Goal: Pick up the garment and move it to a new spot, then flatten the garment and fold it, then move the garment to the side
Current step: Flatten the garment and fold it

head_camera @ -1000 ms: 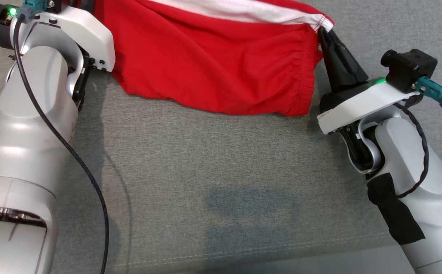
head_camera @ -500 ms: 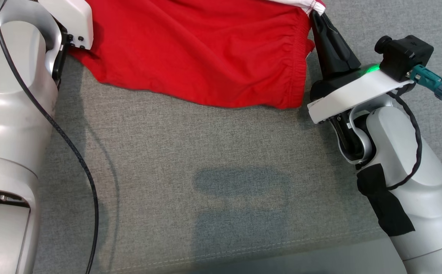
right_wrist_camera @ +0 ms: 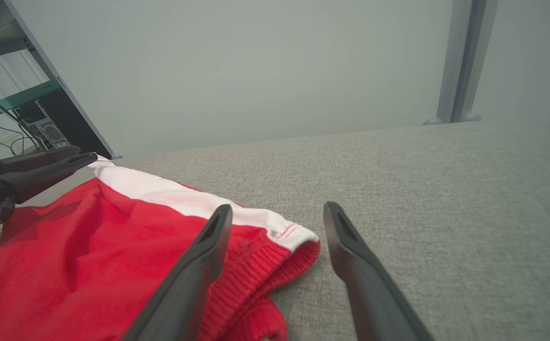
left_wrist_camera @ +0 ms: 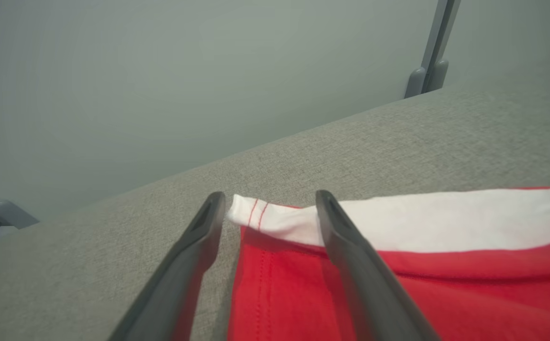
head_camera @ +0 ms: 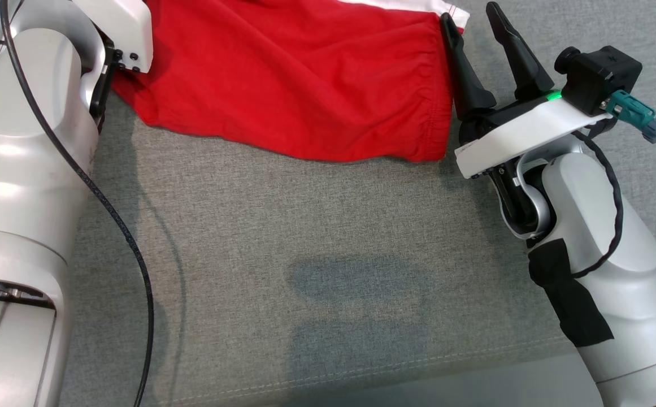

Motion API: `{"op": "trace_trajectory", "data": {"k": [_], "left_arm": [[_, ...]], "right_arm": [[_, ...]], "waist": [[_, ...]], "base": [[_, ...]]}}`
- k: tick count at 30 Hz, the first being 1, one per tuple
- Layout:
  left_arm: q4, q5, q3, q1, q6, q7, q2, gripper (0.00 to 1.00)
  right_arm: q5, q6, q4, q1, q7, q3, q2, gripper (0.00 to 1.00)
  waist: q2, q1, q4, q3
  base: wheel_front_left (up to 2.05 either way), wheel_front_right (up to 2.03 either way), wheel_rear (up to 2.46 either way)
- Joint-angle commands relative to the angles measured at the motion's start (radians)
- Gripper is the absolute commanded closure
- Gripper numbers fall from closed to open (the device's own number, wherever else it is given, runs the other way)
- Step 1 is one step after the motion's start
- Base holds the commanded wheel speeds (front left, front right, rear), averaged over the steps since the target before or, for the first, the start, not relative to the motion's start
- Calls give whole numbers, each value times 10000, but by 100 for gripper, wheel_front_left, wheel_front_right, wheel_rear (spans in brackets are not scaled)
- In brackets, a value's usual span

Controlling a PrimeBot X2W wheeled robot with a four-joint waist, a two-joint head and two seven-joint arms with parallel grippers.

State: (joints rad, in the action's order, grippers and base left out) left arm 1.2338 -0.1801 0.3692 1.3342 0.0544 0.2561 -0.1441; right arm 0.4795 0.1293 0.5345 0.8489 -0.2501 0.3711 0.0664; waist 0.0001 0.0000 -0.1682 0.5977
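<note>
I'm counting one garment point(head_camera: 305, 85), red with one white band, lying on one grey fabric surface point(head_camera: 305, 237). Two grippers, left gripper point(left_wrist_camera: 270, 196) and right gripper point(head_camera: 469, 14), two dark fingers each, so four. One black camera point(head_camera: 602, 79), one black tape patch point(head_camera: 570, 305).

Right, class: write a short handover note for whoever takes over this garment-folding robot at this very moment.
Left gripper: open, fingers either side of a white-trimmed corner of the red garment, gripping nothing.
Right gripper: open at the opposite corner, gripping nothing.
Garment: lying spread on the grey surface, somewhat wrinkled.
Done: garment laid down.
Left: smooth it, fold it, move it aside.
</note>
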Motion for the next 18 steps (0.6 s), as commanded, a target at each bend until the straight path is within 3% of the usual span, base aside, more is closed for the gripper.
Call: {"op": "trace_trajectory", "data": {"k": [1, 18], "left_arm": [[-292, -110, -126, -56, -44, 55, -356, 0], [-2534, -1049, -1454, -4065, -358, 56, -61, 0]], "right_arm": [[-103, 14, -228, -299, -116, 46, -158, 0], [-2056, 14, -1086, -2861, -117, -1837, 46, 0]], "waist": [[-1, 0, 50, -133], [-1, 0, 506, -2495]], "base": [[0, 0, 0], [0, 0, 0]]}}
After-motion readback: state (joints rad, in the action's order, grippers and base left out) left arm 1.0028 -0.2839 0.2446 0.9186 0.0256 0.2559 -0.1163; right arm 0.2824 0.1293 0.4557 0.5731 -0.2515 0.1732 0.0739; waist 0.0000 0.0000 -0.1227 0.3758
